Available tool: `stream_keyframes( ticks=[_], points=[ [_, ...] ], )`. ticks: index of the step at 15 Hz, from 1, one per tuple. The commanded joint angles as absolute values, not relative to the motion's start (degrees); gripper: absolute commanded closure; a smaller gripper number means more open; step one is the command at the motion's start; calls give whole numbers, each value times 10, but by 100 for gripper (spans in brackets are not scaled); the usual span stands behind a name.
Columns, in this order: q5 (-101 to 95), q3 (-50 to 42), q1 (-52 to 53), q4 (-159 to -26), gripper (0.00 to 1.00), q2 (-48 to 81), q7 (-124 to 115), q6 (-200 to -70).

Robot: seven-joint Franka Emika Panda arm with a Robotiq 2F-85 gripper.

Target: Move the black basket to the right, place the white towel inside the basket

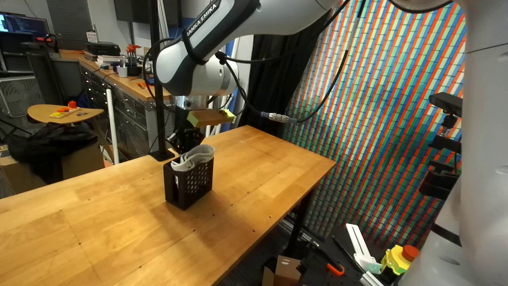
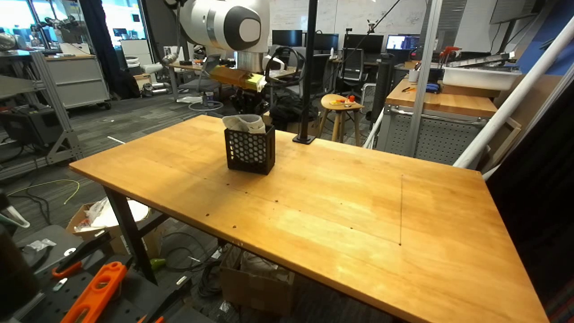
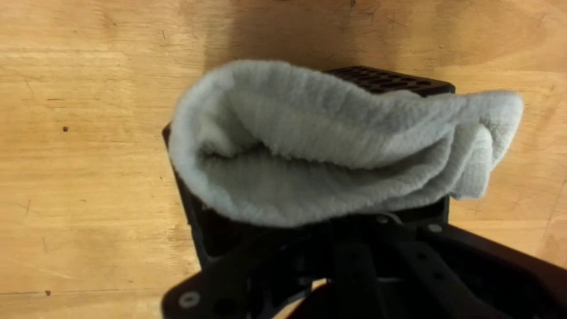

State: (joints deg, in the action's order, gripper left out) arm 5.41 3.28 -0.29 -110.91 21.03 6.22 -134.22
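White towel (image 3: 283, 197) sits bunched in black basket (image 2: 249, 149), top fold above its rim; likely light, limp, best pinched by that fold; gripper (image 3: 334, 239) has jaws together, no cloth visibly held.

We see white arm (image 1: 285, 18), dark trim (image 1: 230, 26), "RANKA EMIKA" lettering (image 1: 201, 20), black cable (image 1: 330, 94). We log black gripper (image 2: 249, 107), pale screw (image 3: 189, 299).

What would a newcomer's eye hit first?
Likely the white towel, its folds central in the wrist view, poking out of the black basket on the table. Then the robot arm looming above in both exterior views, and the multicoloured striped backdrop beside the table in an exterior view.
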Motion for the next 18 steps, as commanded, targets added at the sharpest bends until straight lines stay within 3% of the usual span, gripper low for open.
stream_keyframes(
  ticks=[1,18],
  points=[
    [33,28,7,-1118,100,174,50,-1332],
    [-32,27,35,-1186,99,80,-38,-1338]
  ],
)
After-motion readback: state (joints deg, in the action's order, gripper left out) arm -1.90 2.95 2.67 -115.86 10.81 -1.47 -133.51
